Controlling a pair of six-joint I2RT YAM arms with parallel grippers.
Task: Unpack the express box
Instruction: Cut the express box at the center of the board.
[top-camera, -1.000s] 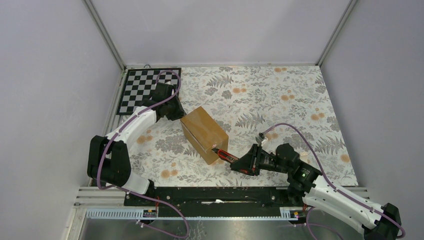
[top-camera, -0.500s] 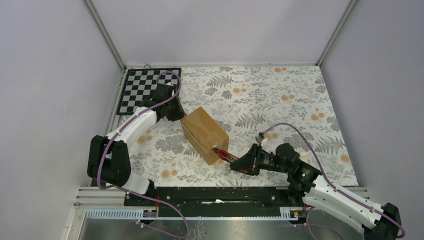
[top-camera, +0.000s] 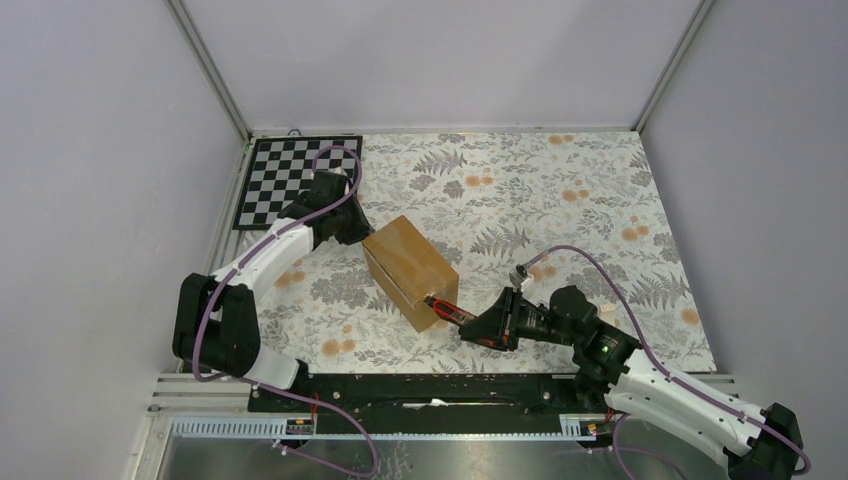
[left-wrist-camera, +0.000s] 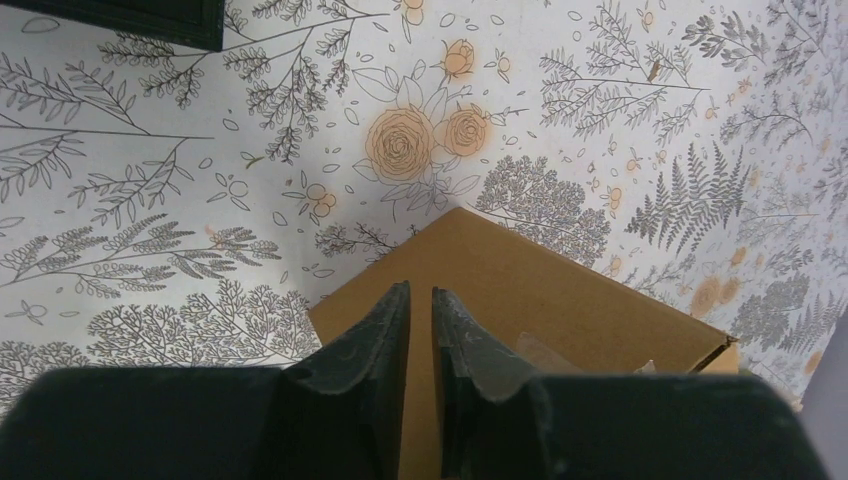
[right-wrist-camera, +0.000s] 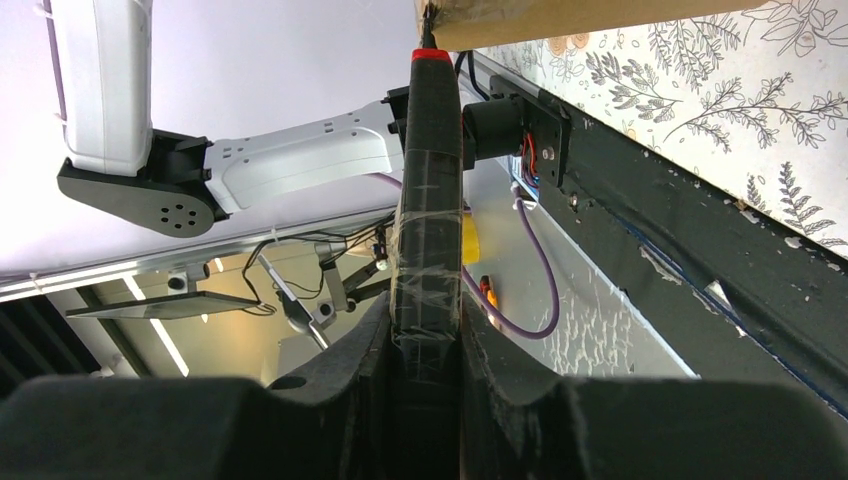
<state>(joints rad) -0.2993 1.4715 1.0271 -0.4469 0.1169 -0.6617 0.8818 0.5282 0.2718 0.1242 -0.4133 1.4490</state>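
The express box (top-camera: 410, 262), a plain brown carton, lies at an angle on the floral table; its taped top also shows in the left wrist view (left-wrist-camera: 520, 300). My left gripper (top-camera: 358, 232) rests at the box's far left corner. Its fingertips (left-wrist-camera: 420, 290) hover over the cardboard, nearly together, with nothing between them. My right gripper (top-camera: 478, 328) is shut on a cutter (top-camera: 448, 309) with a red tip. The cutter's tape-wrapped black handle (right-wrist-camera: 428, 200) sits between my right gripper's (right-wrist-camera: 425, 310) fingers, and its tip meets the box's near right corner (right-wrist-camera: 560, 15).
A black-and-white checkerboard (top-camera: 285, 180) lies at the far left of the table. A black rail (top-camera: 430, 385) runs along the near edge between the arm bases. Grey walls close in the left, right and far sides.
My left arm has edged very slightly to the left at the box's far corner. The box, the cutter and the right arm stay where they were.
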